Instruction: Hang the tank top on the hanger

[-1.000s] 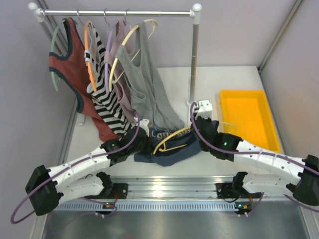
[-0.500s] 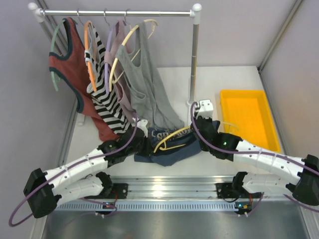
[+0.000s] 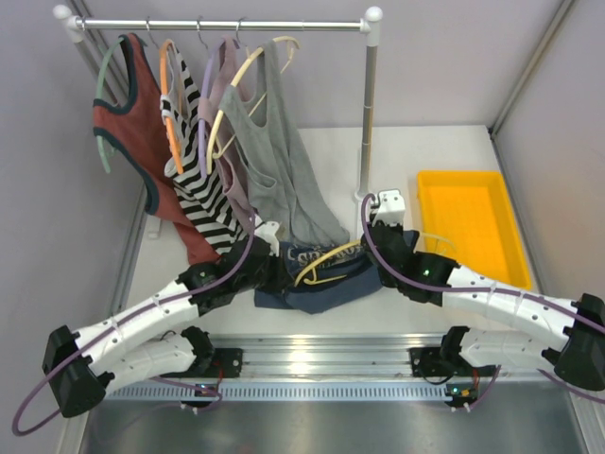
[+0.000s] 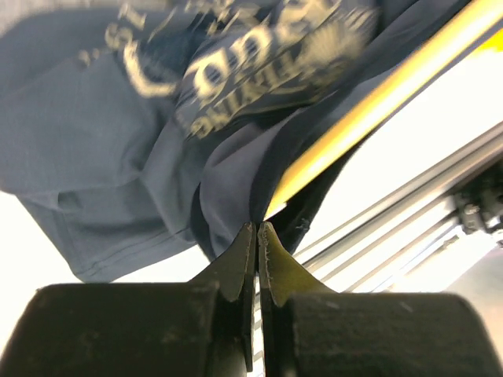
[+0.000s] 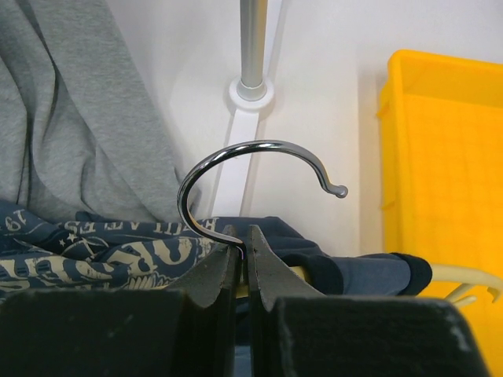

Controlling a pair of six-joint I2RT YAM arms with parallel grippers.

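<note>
Lying by the table's (image 3: 425,151) front edge, the navy tank top (image 3: 317,293) is pinched by the left fingers (image 4: 250,243); the right fingers (image 5: 229,253) clamp the yellow hanger's (image 3: 321,260) hook (image 5: 259,144).

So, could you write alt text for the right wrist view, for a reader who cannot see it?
The right claw is shut on the stem of the hanger's metal hook, with the navy tank top bunched behind. A grey top hangs at left; a yellow tray lies at right.

- Tank top (image 4: 94,157): pale block lettering (image 4: 236,71) printed on the front, too crumpled and blurred for any word to read clearly.
</note>
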